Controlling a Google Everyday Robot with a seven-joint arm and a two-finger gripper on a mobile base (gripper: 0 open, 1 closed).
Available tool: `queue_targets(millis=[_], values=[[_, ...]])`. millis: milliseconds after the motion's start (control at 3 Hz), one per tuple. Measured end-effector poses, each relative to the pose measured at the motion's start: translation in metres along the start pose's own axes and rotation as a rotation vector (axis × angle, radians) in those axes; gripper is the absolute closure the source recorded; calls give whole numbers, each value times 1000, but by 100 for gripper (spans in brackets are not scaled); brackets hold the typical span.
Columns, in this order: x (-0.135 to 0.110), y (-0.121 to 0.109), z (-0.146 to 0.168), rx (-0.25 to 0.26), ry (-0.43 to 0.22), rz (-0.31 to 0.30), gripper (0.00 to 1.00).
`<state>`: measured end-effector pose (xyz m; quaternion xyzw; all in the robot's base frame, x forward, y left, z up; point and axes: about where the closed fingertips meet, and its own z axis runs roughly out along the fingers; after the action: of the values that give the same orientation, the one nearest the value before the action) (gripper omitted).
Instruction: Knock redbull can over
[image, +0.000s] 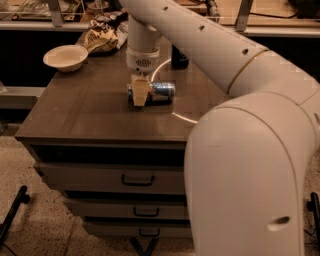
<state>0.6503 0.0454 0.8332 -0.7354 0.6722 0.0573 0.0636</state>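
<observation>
One redbull can (161, 92) lies sideways, the gripper (140, 95) at its end, grip state unclear.

Dim, warm indoor light; upper faces are lit, so it falls from above. Gripper (140, 95) hangs low over the table (75, 112), pale against dark wood, at the end of the redbull can (161, 91), which carries a faint sheen. Thin curved glare streaks lie on the tabletop just behind the gripper and off to its near right (both narrow, white). The arm (210, 45) above is the brightest surface. The bowl (65, 56), far behind-left, glows. The gaps between the drawers (137, 177) below are near black.
</observation>
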Motion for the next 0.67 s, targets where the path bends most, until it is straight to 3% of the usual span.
queue_targets(millis=[667], values=[[-31, -16, 7, -15, -8, -81, 100]])
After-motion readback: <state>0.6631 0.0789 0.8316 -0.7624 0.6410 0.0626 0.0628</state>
